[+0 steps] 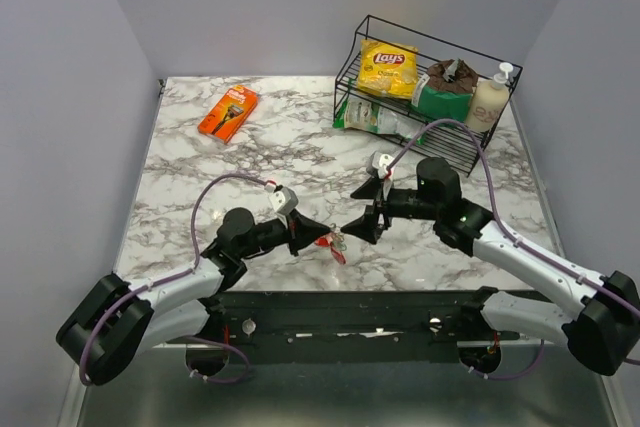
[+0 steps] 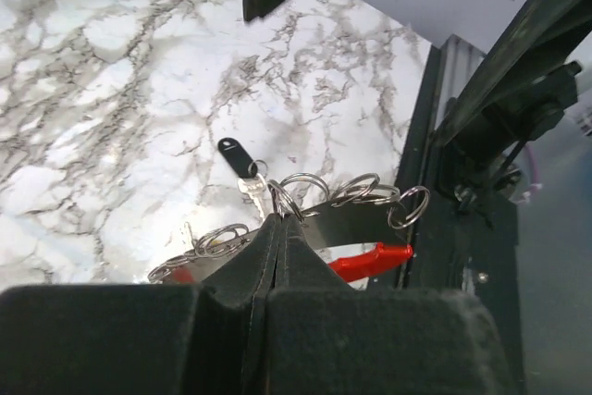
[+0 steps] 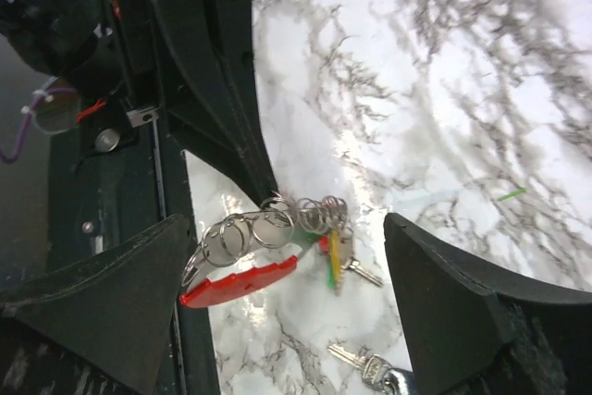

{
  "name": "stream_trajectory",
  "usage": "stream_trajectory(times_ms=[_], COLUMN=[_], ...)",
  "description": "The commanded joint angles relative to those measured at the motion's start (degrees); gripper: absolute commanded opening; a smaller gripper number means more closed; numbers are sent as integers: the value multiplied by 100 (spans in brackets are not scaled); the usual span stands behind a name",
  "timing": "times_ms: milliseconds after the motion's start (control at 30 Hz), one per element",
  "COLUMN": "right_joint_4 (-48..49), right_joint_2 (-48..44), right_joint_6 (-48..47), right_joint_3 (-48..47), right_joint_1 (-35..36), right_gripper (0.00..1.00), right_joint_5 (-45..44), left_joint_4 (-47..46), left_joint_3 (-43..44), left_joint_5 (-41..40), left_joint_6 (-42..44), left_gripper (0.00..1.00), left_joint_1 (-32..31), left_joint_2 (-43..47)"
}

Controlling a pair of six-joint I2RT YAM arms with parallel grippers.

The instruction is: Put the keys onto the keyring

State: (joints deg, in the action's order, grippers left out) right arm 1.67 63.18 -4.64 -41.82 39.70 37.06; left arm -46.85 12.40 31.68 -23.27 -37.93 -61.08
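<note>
Closest in, the left gripper point(image 2: 279, 222) is pressed together on the keyring point(image 2: 368, 261), holding it at the near edge of the marble desk point(image 1: 250, 147), red side toward the arm bases. Several split rings hang along its grey bar, with a yellow and green key point(image 3: 335, 256) dangling. The right gripper point(image 3: 287, 228) stands spread wide on either side of the keyring, touching nothing. A loose key point(image 3: 365, 369) lies on the desk nearby.

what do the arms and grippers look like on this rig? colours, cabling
Both the left arm and right arm have light grey link shells with black joints and bases. A purple cable loops along each. A small white-grey camera block sits on each wrist. The left gripper and right gripper have matte black, wedge-shaped fingers.
</note>
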Motion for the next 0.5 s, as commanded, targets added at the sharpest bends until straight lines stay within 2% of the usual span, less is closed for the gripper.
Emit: stream_trajectory(times_ms=[0,233,467], right_joint_4=[545,571,562], right_joint_2=[-358,-324,-166], right_joint_6=[192,280,245], right_joint_3=[227,245,157], right_joint_1=[29,29,29], right_gripper=[100,100,100], right_joint_5=[-857,-894,-727], left_joint_4=[62,-61,685], left_joint_3=[-247,-651,-625], left_joint_5=[-698,-1199,-1594], left_joint_6=[814,1737,3020], left_gripper=[0,0,0], left_joint_1=[-205,-574,-1005], left_joint_2=[551,1414,1898])
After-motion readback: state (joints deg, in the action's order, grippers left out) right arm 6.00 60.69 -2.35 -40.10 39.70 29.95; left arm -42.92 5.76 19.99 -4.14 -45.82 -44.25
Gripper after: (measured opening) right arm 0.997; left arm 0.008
